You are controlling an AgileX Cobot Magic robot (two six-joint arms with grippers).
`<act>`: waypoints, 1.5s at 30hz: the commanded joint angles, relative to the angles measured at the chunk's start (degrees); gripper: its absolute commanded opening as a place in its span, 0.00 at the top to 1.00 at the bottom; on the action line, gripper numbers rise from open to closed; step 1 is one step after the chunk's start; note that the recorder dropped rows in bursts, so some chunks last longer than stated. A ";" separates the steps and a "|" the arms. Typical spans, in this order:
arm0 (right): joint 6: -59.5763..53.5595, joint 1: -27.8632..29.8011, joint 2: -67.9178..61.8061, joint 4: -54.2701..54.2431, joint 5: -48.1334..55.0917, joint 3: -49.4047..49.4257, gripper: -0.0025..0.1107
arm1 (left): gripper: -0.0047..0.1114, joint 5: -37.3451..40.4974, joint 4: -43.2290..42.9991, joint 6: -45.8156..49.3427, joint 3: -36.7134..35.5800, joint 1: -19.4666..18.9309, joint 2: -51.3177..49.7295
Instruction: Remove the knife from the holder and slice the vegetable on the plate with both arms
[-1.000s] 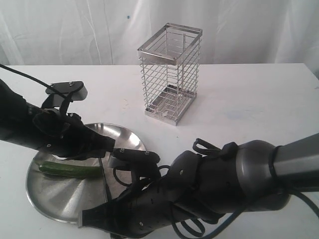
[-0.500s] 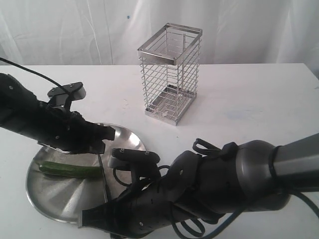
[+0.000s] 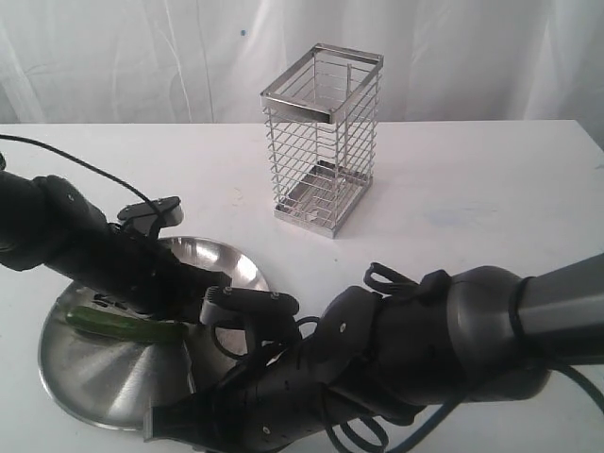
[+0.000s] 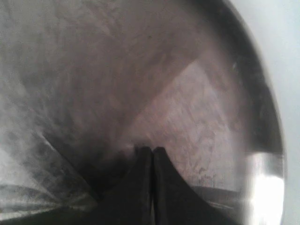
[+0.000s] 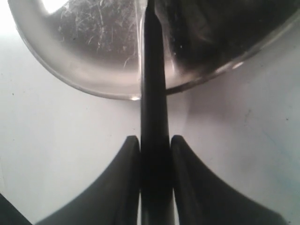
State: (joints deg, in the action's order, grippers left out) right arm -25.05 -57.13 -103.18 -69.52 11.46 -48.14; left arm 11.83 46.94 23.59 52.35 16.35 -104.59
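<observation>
The green vegetable (image 3: 113, 326) lies across the steel plate (image 3: 85, 387) at the front left. My left gripper (image 3: 215, 281) sits low over the plate just behind the vegetable's right end. In the left wrist view it (image 4: 152, 151) is shut with nothing between its fingers, close above the scuffed plate (image 4: 197, 93). At the table's front edge my right gripper (image 3: 160, 420) is shut on the knife's black handle (image 5: 153, 108). The knife reaches from there over the plate's rim (image 5: 84, 77) toward the vegetable. The wire holder (image 3: 323, 142) stands empty at the back.
The white table (image 3: 472, 189) runs to a white curtain behind the holder. My bulky right arm (image 3: 425, 349) fills the front right, with cable loops at its wrist.
My left arm has dropped and reached forward onto the plate, beside the vegetable. The plate has slid a little to the left. The right gripper keeps hold of the knife.
</observation>
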 commanded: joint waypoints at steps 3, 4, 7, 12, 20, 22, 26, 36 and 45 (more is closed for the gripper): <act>-0.28 0.03 0.48 0.11 0.07 0.22 0.98 | 0.96 -0.37 -1.25 1.38 0.10 0.02 -0.79; -0.28 0.03 0.48 0.11 0.07 0.22 0.98 | 0.96 -0.25 -1.25 2.22 0.38 0.02 0.20; -0.28 0.03 0.48 0.11 0.07 0.22 0.98 | 0.96 -0.23 -1.25 2.36 1.04 -0.59 3.88; -0.28 0.03 0.48 0.24 0.09 0.22 0.98 | 0.96 1.30 -5.00 2.36 1.42 -3.23 10.83; 2.43 0.13 0.48 5.86 2.64 0.22 0.98 | 0.96 11.95 -10.75 1.96 1.42 -8.57 16.44; 6.48 0.13 0.70 10.10 3.12 0.22 0.98 | 0.96 13.55 -11.36 1.96 1.42 -8.70 16.70; 17.69 1.40 0.70 23.84 5.99 0.22 0.98 | 0.96 17.36 -11.47 1.87 1.42 -8.70 16.83; 34.29 2.32 5.46 46.01 14.56 -5.96 0.98 | 0.96 18.15 -11.47 1.87 1.42 -8.70 16.83; 36.75 2.32 6.89 46.34 17.37 -9.80 0.98 | 0.96 18.99 -11.47 1.87 1.42 -8.70 16.83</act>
State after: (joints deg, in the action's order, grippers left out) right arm 9.73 -55.12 -96.63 -24.24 28.79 -57.51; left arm 29.08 35.09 25.73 53.77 7.81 -88.34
